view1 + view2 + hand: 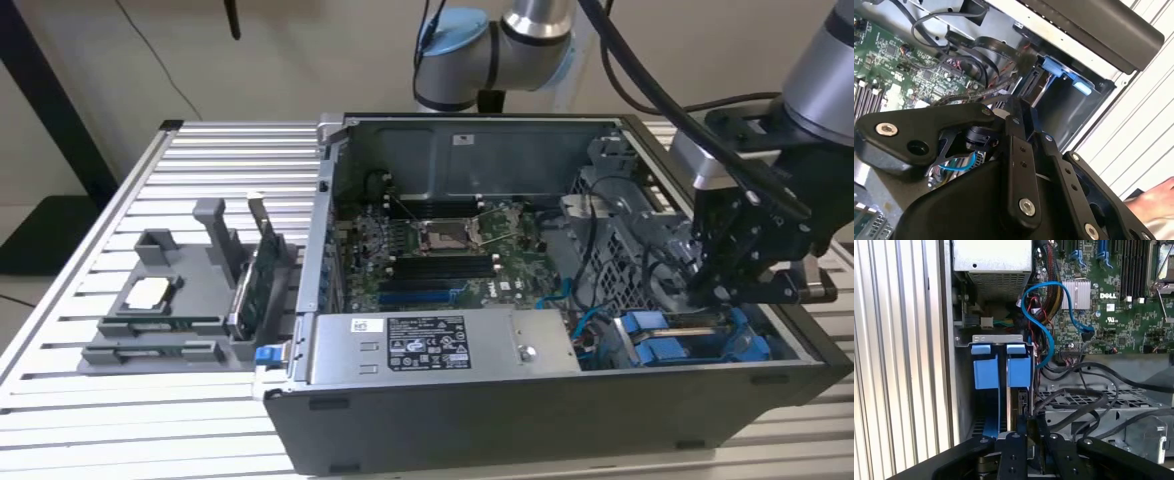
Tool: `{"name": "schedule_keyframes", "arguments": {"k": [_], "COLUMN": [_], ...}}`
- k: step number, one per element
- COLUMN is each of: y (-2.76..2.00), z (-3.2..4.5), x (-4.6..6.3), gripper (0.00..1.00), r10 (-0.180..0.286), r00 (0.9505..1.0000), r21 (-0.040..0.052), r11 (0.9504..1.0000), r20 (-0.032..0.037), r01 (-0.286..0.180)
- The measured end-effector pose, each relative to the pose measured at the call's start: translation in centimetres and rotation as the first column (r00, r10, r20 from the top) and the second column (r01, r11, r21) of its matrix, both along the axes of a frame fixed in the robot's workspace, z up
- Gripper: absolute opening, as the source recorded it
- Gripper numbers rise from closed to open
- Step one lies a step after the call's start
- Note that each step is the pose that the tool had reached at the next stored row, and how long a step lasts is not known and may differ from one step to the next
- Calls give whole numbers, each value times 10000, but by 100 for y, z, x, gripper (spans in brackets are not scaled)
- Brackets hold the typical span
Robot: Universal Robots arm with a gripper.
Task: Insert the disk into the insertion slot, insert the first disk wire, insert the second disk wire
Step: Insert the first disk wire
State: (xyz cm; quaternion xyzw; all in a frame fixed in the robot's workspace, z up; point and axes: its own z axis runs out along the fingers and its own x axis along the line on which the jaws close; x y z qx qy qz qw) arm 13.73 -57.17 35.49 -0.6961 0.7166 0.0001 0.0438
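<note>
In the exterior view my gripper [721, 295] reaches down into the open computer case at that view's right, above the blue-railed insertion slot [681, 345]. In the first wrist view the disk [1015, 400] stands edge-on in the insertion slot [988, 390], under blue tabs. My gripper [1026, 426] sits at the disk's near edge, its fingers drawn together on a dark plug of a black disk wire [1074, 407]. A blue wire [1046, 320] loops from the green board down beside the disk. In the second wrist view the gripper [1004, 107] points into the bay's cable bundle.
A grey labelled power supply box [427, 345] lies along the case front beside the green board [447, 250]. A grey fixture [174, 300] with parts stands on the slatted table [80, 250]. Black cables [1114, 377] cross a perforated cage. A person's hand [1154, 200] shows outside the case.
</note>
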Motion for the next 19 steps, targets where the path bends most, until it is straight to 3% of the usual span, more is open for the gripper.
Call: {"name": "schedule_keyframes", "arguments": {"k": [13,19], "y": [2,4], "z": [-97,-122], "x": [137,151], "gripper": [19,19], "r10": [0,-1], "r00": [10000,10000], "r21": [0,-2], "r11": [10000,10000], "r20": [1,1], "r01": [0,1]}}
